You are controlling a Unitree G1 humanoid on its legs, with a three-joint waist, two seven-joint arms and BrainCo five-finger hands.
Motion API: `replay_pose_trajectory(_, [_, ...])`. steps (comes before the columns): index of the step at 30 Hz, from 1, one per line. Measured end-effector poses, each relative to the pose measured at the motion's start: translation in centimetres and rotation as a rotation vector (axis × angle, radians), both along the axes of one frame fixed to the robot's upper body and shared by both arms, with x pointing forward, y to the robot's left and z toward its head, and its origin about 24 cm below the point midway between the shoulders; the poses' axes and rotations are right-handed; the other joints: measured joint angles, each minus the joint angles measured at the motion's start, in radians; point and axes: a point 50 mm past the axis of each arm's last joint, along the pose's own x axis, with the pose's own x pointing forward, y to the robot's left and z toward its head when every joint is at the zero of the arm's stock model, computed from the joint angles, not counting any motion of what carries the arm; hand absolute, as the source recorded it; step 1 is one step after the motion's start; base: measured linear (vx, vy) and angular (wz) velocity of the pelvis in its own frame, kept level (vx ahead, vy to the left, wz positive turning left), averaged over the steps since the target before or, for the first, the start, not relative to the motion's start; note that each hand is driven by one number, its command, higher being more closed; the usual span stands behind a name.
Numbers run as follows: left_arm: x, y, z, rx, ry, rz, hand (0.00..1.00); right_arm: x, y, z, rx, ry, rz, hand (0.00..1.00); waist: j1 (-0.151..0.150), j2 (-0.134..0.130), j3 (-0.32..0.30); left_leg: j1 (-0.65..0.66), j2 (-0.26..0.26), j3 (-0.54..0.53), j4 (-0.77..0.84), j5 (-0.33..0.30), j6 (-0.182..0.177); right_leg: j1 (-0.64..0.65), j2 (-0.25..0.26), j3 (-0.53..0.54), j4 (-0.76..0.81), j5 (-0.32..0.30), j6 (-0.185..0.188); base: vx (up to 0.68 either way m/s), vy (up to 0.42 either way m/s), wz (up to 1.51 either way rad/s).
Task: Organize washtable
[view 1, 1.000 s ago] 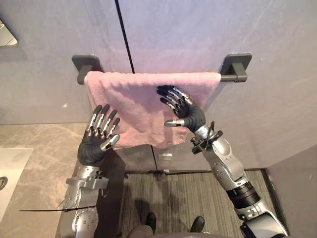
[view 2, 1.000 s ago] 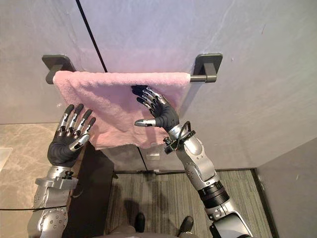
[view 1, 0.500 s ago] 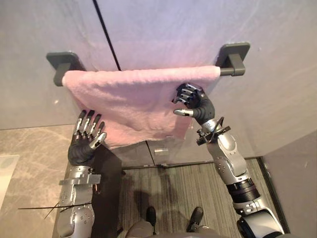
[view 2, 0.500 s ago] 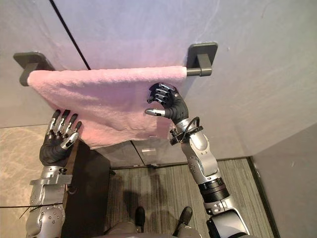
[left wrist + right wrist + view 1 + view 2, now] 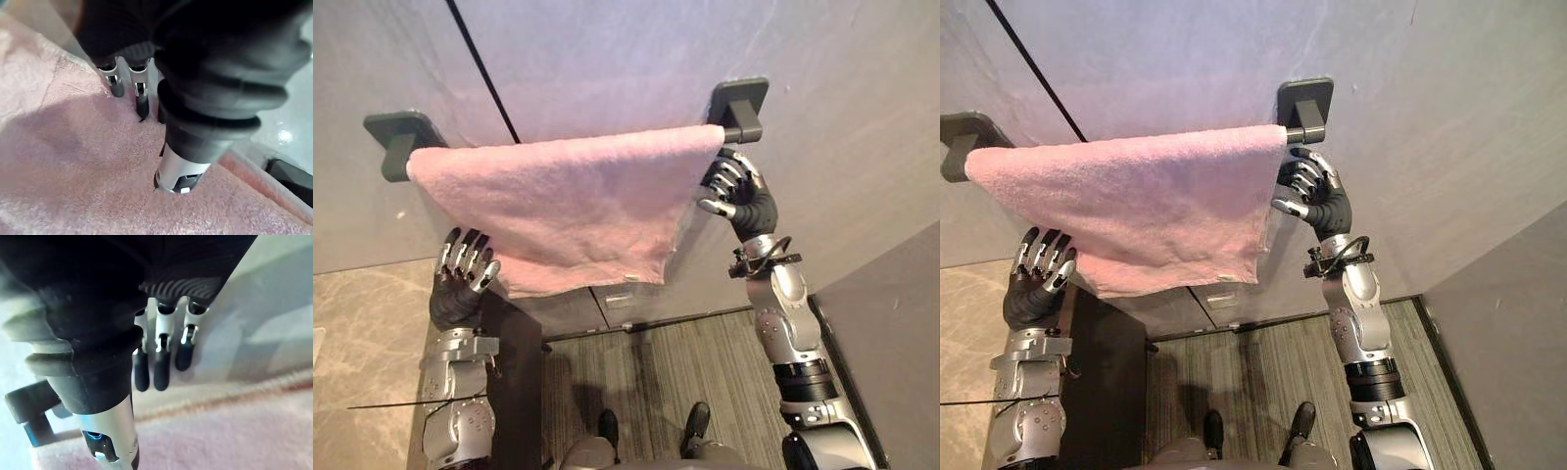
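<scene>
Right hand (image 5: pixel 739 196): raised at the right end of the pink towel (image 5: pixel 568 206), just below the right bracket (image 5: pixel 739 98) of the towel bar (image 5: pixel 737 133). Fingers loosely bent, thumb out toward the cloth. Right wrist view: fingertips (image 5: pixel 161 367) sit just beyond the towel's right side edge with nothing clasped between them and the thumb. Contact with the cloth cannot be confirmed.

Left hand (image 5: pixel 458 289): held up at the towel's lower left corner, fingers nearly straight and slightly spread. Left wrist view: fingertips (image 5: pixel 141 100) and thumb tip (image 5: pixel 178 171) rest against the pink pile without any fold pinched.

Towel: draped over the bar between the two hands and spread nearly the full span from the left bracket (image 5: pixel 396 132) to the right one. Lower hem slopes, hanging lower on the side toward the left hand. A small label (image 5: pixel 626 278) sits on the hem, below and inward of the right hand.

Surroundings: grey wall (image 5: pixel 607 59) behind the bar; marble counter (image 5: pixel 362 313) beside and below the left hand.
</scene>
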Motion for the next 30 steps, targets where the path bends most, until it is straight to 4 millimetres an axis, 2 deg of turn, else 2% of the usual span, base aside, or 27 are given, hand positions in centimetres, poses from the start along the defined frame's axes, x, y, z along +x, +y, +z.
replay_pose_trajectory(2, [0.0, 0.0, -0.2, -0.002, 0.012, 0.012, 0.00, -0.1, -0.4, -0.4, 0.009, 0.016, -0.019, 0.00, 0.000, -0.001, 0.000, 0.001, -0.002, 0.000, 0.000, 0.000, 0.000, 0.001, 0.000, -0.001, 0.000, 0.000, 0.000, 0.00, 0.000, 0.00])
replay_pose_trajectory(6, [-0.7, 1.1, -0.9, -0.025, 0.037, 0.075, 0.00, -1.0, -1.6, -2.5, 0.050, 0.087, -0.078, 0.00, 0.001, -0.002, 0.000, 0.010, -0.002, -0.002, -0.001, 0.000, 0.000, 0.012, 0.000, -0.004, 0.000, 0.000, 0.000, -0.01, 0.002, 0.02])
replay_pose_trajectory(10, [-1.8, 2.1, -1.5, -0.066, 0.050, 0.169, 0.00, -2.8, -4.6, -5.5, 0.106, 0.189, -0.216, 0.00, 0.001, -0.003, 0.000, 0.011, -0.002, -0.011, -0.001, 0.000, 0.000, 0.018, -0.001, -0.013, 0.000, -0.001, 0.000, -0.01, 0.004, 0.06])
replay_pose_trajectory(11, [-2.8, 2.7, -1.9, -0.079, 0.065, 0.222, 0.00, -3.9, -6.0, -6.8, 0.129, 0.240, -0.297, 0.00, 0.000, -0.003, 0.000, 0.013, -0.002, -0.012, -0.001, 0.000, 0.000, 0.019, -0.001, -0.014, 0.000, -0.001, 0.000, 0.00, 0.000, 0.00])
replay_pose_trajectory(13, [-3.7, 3.4, -2.3, -0.095, 0.079, 0.280, 0.00, -5.3, -7.7, -8.3, 0.152, 0.294, -0.387, 0.00, 0.000, -0.003, 0.000, 0.014, -0.002, -0.018, -0.001, 0.000, 0.000, 0.023, -0.001, -0.017, 0.000, -0.002, 0.000, 0.00, 0.002, 0.05])
replay_pose_trajectory(15, [-4.4, 3.5, -2.7, -0.106, 0.090, 0.308, 0.00, -7.2, -10.3, -10.5, 0.179, 0.389, -0.539, 0.00, -0.004, -0.002, -0.001, 0.029, -0.002, -0.022, -0.002, 0.000, 0.000, 0.037, -0.001, -0.019, 0.000, -0.002, 0.000, 0.00, 0.002, 0.02])
replay_pose_trajectory(18, [-4.8, 3.7, -3.0, -0.128, 0.099, 0.350, 0.00, -9.4, -12.3, -12.5, 0.209, 0.483, -0.691, 0.00, -0.019, -0.002, -0.002, 0.048, 0.000, -0.021, -0.005, 0.000, 0.000, 0.064, -0.003, -0.025, -0.001, -0.009, 0.001, -0.05, 0.004, 0.02])
replay_pose_trajectory(19, [-5.3, 3.9, -3.3, -0.135, 0.115, 0.385, 0.00, -10.9, -13.0, -13.5, 0.222, 0.530, -0.777, 0.00, -0.028, 0.000, -0.012, 0.054, 0.001, -0.019, -0.007, -0.001, -0.001, 0.072, -0.005, -0.039, -0.002, -0.017, 0.005, -0.05, -0.008, 0.06])
replay_pose_trajectory(22, [-6.2, 4.0, -4.1, -0.134, 0.153, 0.438, 0.00, -13.3, -13.7, -15.0, 0.251, 0.613, -0.895, 0.00, -0.027, 0.005, -0.031, 0.070, 0.008, -0.012, -0.016, 0.000, -0.001, 0.085, -0.002, -0.044, -0.001, -0.022, 0.002, -0.01, -0.003, 0.02])
replay_pose_trajectory(26, [-6.9, 3.2, -6.0, -0.158, 0.228, 0.450, 0.00, -15.9, -13.1, -19.0, 0.314, 0.812, -0.994, 0.00, -0.026, 0.026, -0.079, 0.099, 0.017, 0.004, -0.021, -0.003, -0.005, 0.105, 0.006, -0.043, -0.001, -0.031, 0.000, -0.01, -0.020, -0.06])
replay_pose_trajectory(28, [-6.6, 2.3, -7.3, -0.177, 0.273, 0.422, 0.00, -16.6, -12.6, -20.7, 0.352, 0.897, -1.010, 0.00, -0.025, 0.041, -0.089, 0.107, 0.017, 0.008, -0.021, -0.004, -0.006, 0.112, 0.005, -0.043, 0.000, -0.031, 0.000, -0.01, -0.004, -0.04])
replay_pose_trajectory(30, [-6.2, 0.2, -10.3, -0.198, 0.412, 0.344, 0.00, -17.8, -11.8, -22.9, 0.386, 1.019, -1.032, 0.00, -0.026, 0.058, -0.094, 0.125, 0.020, 0.023, -0.019, -0.007, -0.011, 0.125, 0.006, -0.040, -0.001, -0.033, 0.003, -0.04, -0.007, -0.07])
